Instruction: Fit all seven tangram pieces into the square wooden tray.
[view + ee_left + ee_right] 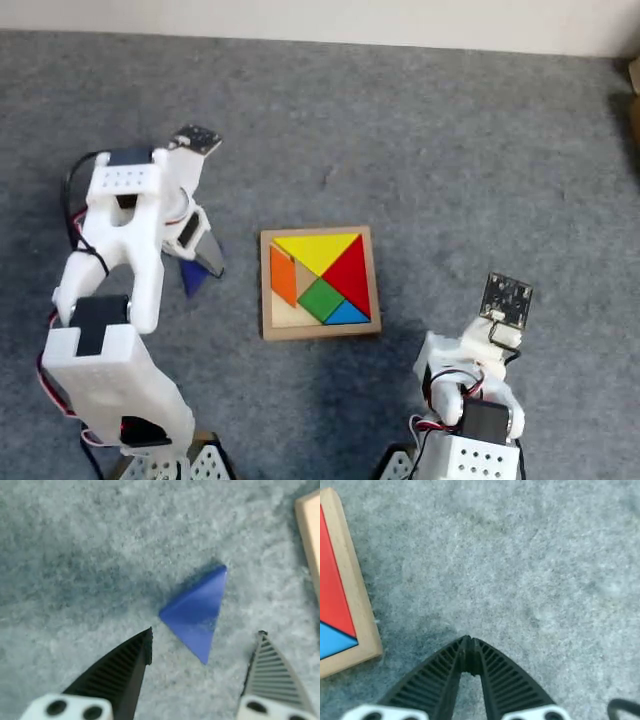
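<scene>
The square wooden tray [319,331] lies mid-table, holding yellow, red, orange, green and light blue pieces plus a pale wooden-coloured one. Its rim [308,535] and corner [350,630] show in the wrist views. A dark blue triangle [191,277] lies on the carpet left of the tray, half hidden under the left arm. My left gripper [204,636] hangs open just above this blue triangle [197,611], one finger on each side, not touching it. My right gripper [470,656] is shut and empty, low over the carpet beside the tray's near right corner.
Grey carpet covers the whole table. A white wall runs along the far edge. A brown object [634,75] sticks in at the far right edge. Open carpet lies beyond and right of the tray.
</scene>
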